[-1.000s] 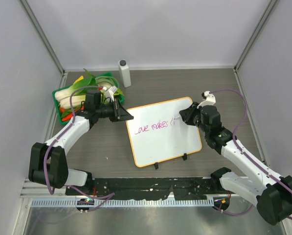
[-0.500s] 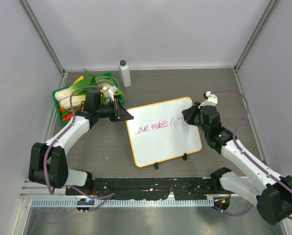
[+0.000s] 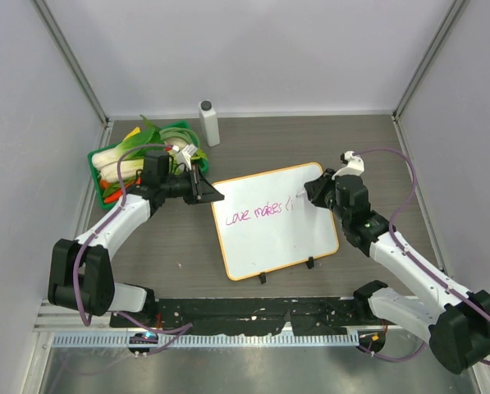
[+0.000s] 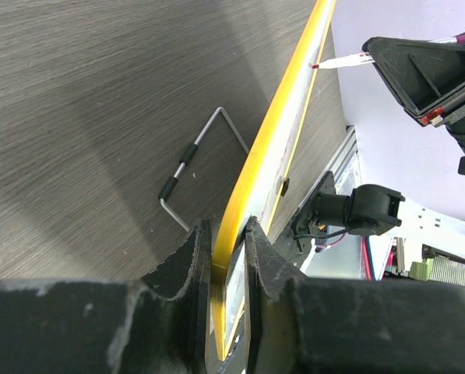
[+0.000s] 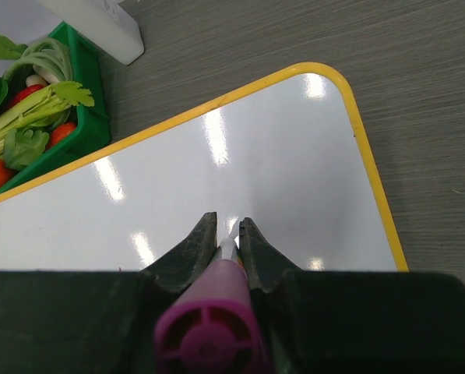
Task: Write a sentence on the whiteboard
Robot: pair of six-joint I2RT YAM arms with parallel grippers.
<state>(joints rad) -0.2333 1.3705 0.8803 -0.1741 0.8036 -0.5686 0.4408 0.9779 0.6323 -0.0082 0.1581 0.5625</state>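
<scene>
The whiteboard [image 3: 279, 234] with its orange-yellow frame stands tilted on the table in the top view. The sentence [image 3: 259, 213], in pink cursive, reads "Love makes" plus two short strokes. My left gripper [image 3: 209, 194] is shut on the board's far left edge. In the left wrist view its fingers [image 4: 191, 261] pinch the yellow frame [image 4: 277, 144]. My right gripper [image 3: 310, 195] is shut on a magenta marker [image 5: 210, 333]. The marker's white tip [image 4: 339, 61] meets the board face just right of the writing. In the right wrist view the whiteboard [image 5: 294, 156] fills only part of the picture; the writing there is hidden.
A green tray [image 3: 105, 153] of vegetables sits behind the left arm, also in the right wrist view as the green tray [image 5: 86, 117]. A white bottle [image 3: 209, 122] stands at the back. The board's wire stand [image 4: 193, 156] rests on the table, its black feet [image 3: 263, 277] at the near edge.
The right gripper with the marker has shifted slightly right and away from me, and the strokes after "makes" have changed a little. The left arm has kept still on the board's edge.
</scene>
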